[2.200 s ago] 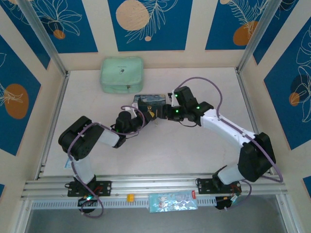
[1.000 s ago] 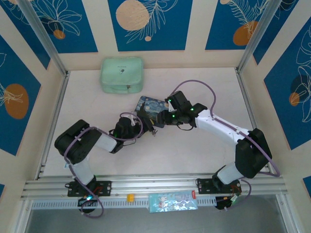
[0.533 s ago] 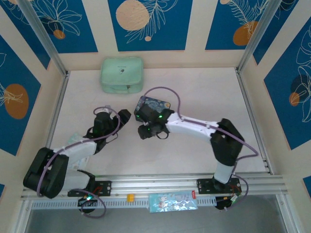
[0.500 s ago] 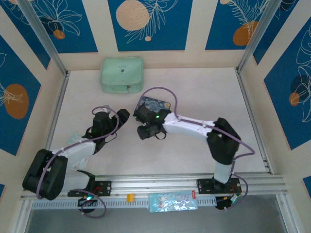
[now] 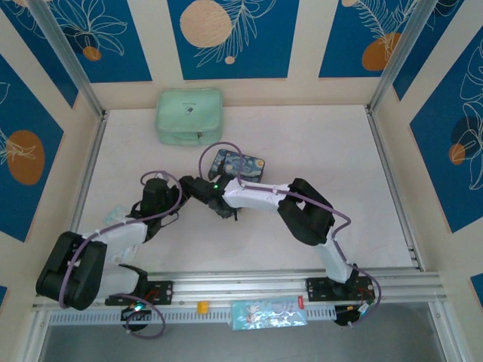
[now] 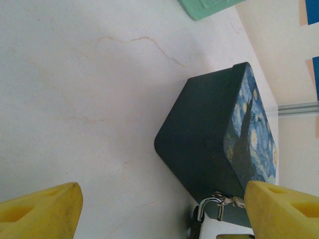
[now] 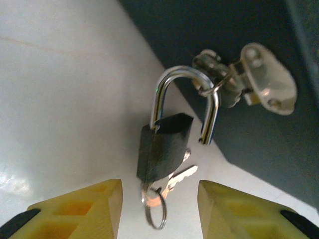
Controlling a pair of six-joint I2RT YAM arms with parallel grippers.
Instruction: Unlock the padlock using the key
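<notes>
Padlock (image 7: 162, 149) hung by its thin silvery shackle from the staple of the hasp (image 7: 259, 79) on the side of the dark blue tin box (image 6: 204, 134), which lay on the table (image 5: 324, 151) near the green pouch (image 5: 189, 115). The key (image 7: 175, 178) sat in the bottom of the dark body, with its ring dangling below. One leg of the shackle ran into the body, while the other ended free just beside it and the body was swung askew, so the lock looked sprung. I judged the unlocking step as good as finished. The right gripper (image 7: 159, 191) was about half open just below the lock, its yellow fingers (image 7: 75, 206) on either side of the ring and holding nothing. The left gripper (image 6: 162, 199) was spread and likewise empty, facing the box from a little way off. The next move seemed to call for care rather than force. The right arm could back away without catching the ring. If the lock was to come off the hasp, one gripper would have to steady the box while the other unhooked the free leg.
</notes>
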